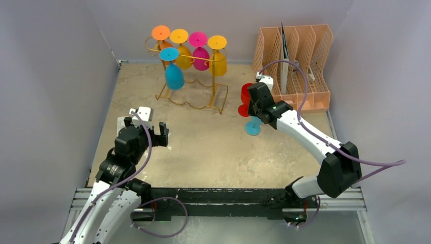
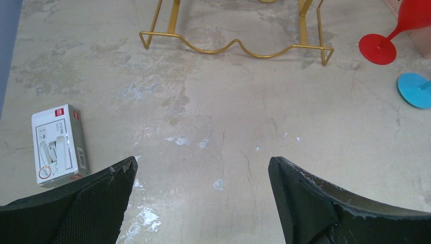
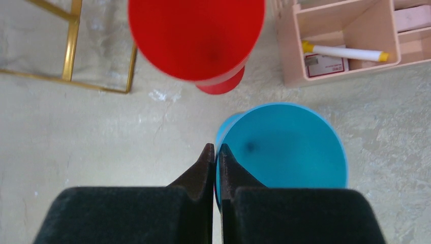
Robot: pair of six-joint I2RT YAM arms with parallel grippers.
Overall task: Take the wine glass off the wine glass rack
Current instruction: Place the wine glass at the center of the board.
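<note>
Table (image 1: pixel 203 147): beige mottled top, walled in on three sides.

Wine glass rack (image 1: pixel 192 104): stood at the back, centre-left, on its rectangular wire base. Five glasses are hung from it bowl-down. An orange glass (image 1: pixel 161 33), an amber glass (image 1: pixel 179 36), a magenta glass (image 1: pixel 201 51) and a yellow glass (image 1: pixel 218 61) are lined along the rear rail. A teal glass (image 1: pixel 174 75) is hung on the front rail, ahead of the orange one.

Peach lattice file organiser (image 1: pixel 300 66): placed at the back right, just beside the right arm's wrist. A white marker (image 3: pixel 345 52) is seen lying in one compartment.

Right gripper (image 3: pixel 214 152): held over the table to the right of the rack, pointed downward. Its fingers are pressed together on the near rim wall of the blue wine glass (image 3: pixel 284 147), and a thin blue sliver is seen between the tips. This glass is off the rack, upright, mouth up. In the left wrist view its foot is seen on the table.

Red wine glass (image 3: pixel 195 35): stood upright just beyond the blue one, between it and the rack's right corner. Whether the two touch cannot be told.

Left gripper (image 2: pixel 202 161): held high over bare table, well apart from the rack, fingers spread wide with nothing between them.

Small white box (image 2: pixel 58 145): laid flat on the table just left of the left gripper.
</note>
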